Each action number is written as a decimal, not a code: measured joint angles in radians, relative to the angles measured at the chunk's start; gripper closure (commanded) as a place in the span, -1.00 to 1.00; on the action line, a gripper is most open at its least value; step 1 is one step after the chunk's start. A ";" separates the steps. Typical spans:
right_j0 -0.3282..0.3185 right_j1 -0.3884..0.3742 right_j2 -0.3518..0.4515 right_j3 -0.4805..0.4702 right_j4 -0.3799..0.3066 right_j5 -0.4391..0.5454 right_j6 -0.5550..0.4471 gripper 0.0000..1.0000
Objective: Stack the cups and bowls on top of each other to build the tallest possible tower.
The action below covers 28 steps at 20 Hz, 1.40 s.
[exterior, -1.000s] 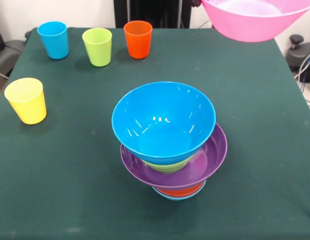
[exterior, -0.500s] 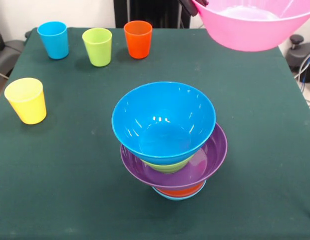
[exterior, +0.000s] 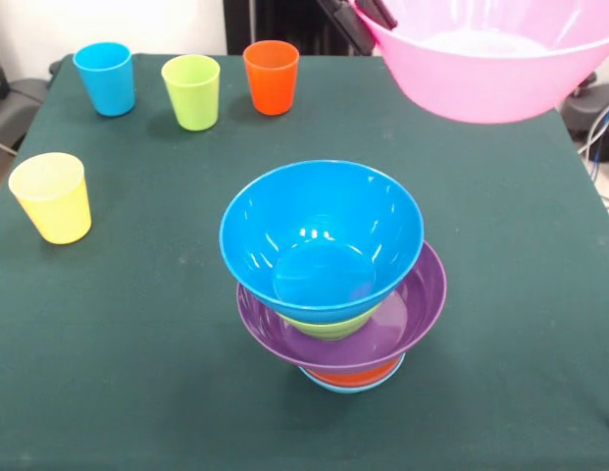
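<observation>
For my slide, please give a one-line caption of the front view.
Gripper carries the pink bowl above the table toward the tower; four cups wait.

Single front view, high across the table (exterior: 108,324), facing the robot's side.

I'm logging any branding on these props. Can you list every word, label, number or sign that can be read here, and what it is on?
None can be read.
The pink bowl, the deep blue bowl, the purple bowl and the rest of the tower show plain glossy plastic.
The blue cup, lime green cup, orange cup and yellow cup bear no print.
The table cloth is unmarked.
</observation>
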 measured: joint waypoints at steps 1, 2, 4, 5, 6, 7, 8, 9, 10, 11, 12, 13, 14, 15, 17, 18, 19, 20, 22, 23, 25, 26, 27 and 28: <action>0.004 0.003 -0.001 -0.015 0.000 0.012 -0.007 1.00; 0.011 0.009 -0.002 -0.038 0.000 0.030 -0.019 1.00; 0.021 0.021 -0.003 -0.079 0.000 0.063 -0.041 1.00; 0.024 0.024 -0.003 -0.091 0.000 0.073 -0.048 1.00; 0.035 0.036 -0.005 -0.134 0.000 0.108 -0.073 1.00; 0.039 0.039 -0.006 -0.148 0.000 0.117 -0.079 1.00; 0.042 0.043 -0.007 -0.161 0.000 0.127 -0.086 1.00; 0.047 0.048 -0.008 -0.178 0.000 0.139 -0.095 1.00; 0.059 0.059 -0.011 -0.221 0.000 0.169 -0.121 1.00; 0.062 0.063 -0.012 -0.233 0.000 0.177 -0.129 1.00; 0.066 0.067 -0.012 -0.246 0.000 0.185 -0.137 1.00; 0.074 0.077 -0.014 -0.279 0.000 0.205 -0.158 1.00; 0.080 0.085 -0.015 -0.302 0.000 0.218 -0.173 1.00; 0.084 0.090 -0.016 -0.320 0.000 0.228 -0.185 1.00; 0.091 0.100 -0.018 -0.352 0.000 0.247 -0.208 1.00; 0.095 0.105 -0.019 -0.366 0.000 0.255 -0.218 1.00; 0.097 0.108 -0.020 -0.376 0.000 0.260 -0.225 1.00; 0.103 0.119 -0.022 -0.405 0.000 0.274 -0.246 1.00; 0.108 0.126 -0.024 -0.425 0.000 0.282 -0.259 1.00; 0.116 0.138 -0.026 -0.456 0.000 0.292 -0.279 1.00; 0.121 0.144 -0.027 -0.473 0.000 0.299 -0.291 1.00; 0.131 0.156 -0.030 -0.508 0.000 0.313 -0.312 1.00; 0.134 0.160 -0.031 -0.517 -0.001 0.317 -0.319 1.00; 0.136 0.162 -0.032 -0.524 0.000 0.321 -0.323 1.00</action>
